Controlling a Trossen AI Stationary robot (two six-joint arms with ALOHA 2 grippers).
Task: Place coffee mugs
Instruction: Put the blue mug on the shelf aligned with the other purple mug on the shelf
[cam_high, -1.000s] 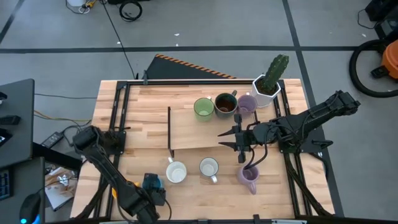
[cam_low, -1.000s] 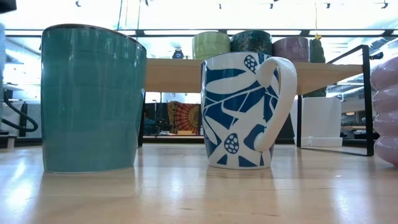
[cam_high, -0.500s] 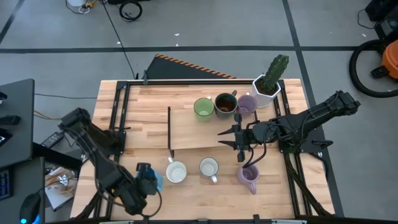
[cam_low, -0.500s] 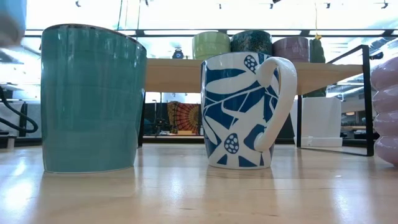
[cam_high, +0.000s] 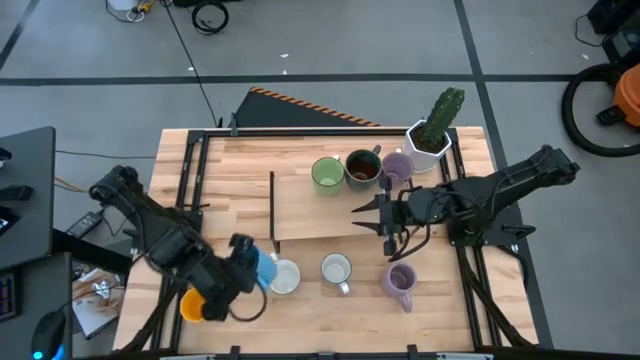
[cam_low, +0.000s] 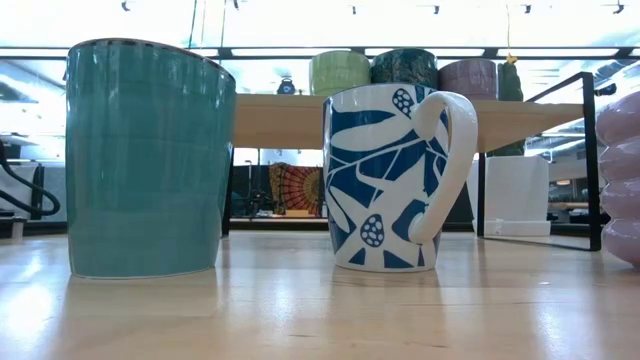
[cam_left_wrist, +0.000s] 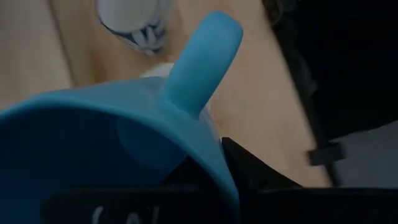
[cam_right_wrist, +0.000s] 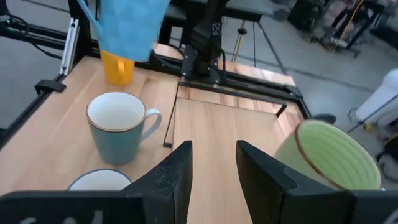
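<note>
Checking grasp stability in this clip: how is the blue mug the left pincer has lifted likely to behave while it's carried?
The blue mug looks rigid glazed ceramic, so probably slippery and breakable if dropped. The left pincer seems to pinch only its rim wall, so it may swing or tilt. The handle juts to one side, likely pulling it slightly off balance.

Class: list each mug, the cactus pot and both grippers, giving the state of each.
blue mug: lifted, held by left gripper
left gripper: shut on blue mug
right gripper: open, empty
orange mug: upright on table
teal mug: upright, empty
patterned mug: upright, empty
front lavender mug: upright on table
green mug: upright on shelf
brown mug: upright on shelf
rear lavender mug: upright on shelf
cactus pot: upright
</note>
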